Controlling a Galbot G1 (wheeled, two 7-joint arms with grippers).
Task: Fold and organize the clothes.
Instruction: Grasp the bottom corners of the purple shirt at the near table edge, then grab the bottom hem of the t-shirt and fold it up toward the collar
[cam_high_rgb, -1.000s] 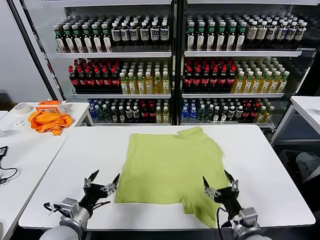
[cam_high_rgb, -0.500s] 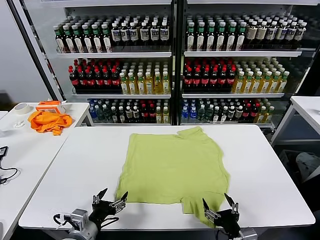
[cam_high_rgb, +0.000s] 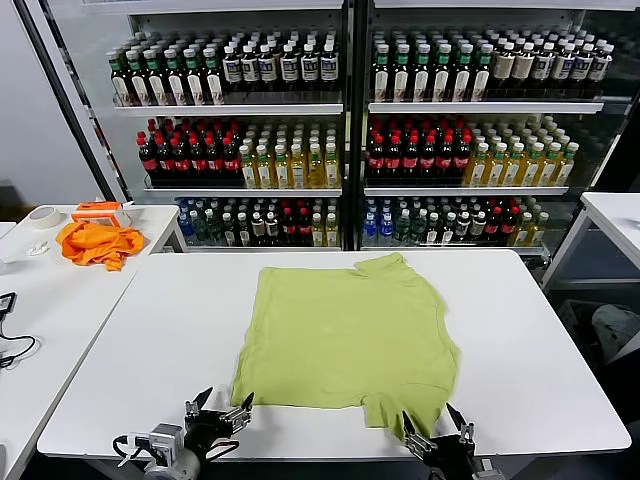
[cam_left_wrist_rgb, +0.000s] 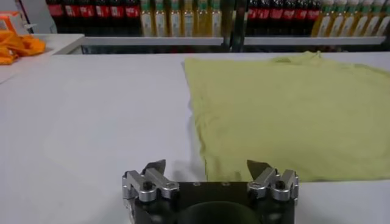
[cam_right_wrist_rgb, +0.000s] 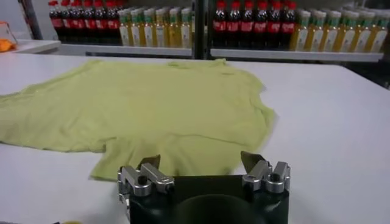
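The clothes are one light yellow-green T-shirt lying spread flat in the middle of the white table, with a sleeve flap hanging toward the near right edge. My left gripper hovers open at the table's near edge, just short of the shirt's near left corner. In the left wrist view the gripper is empty and the shirt lies ahead of it. My right gripper is open at the near edge by the sleeve flap. The right wrist view shows that gripper empty, over the shirt's near edge.
A bright orange cloth and a tape roll lie on a side table to the left. Shelves of bottles stand behind the table. Another white table stands at the right.
Both grippers have drawn back toward the table's near edge and sit lower in the head view, still open. The shirt has not moved.
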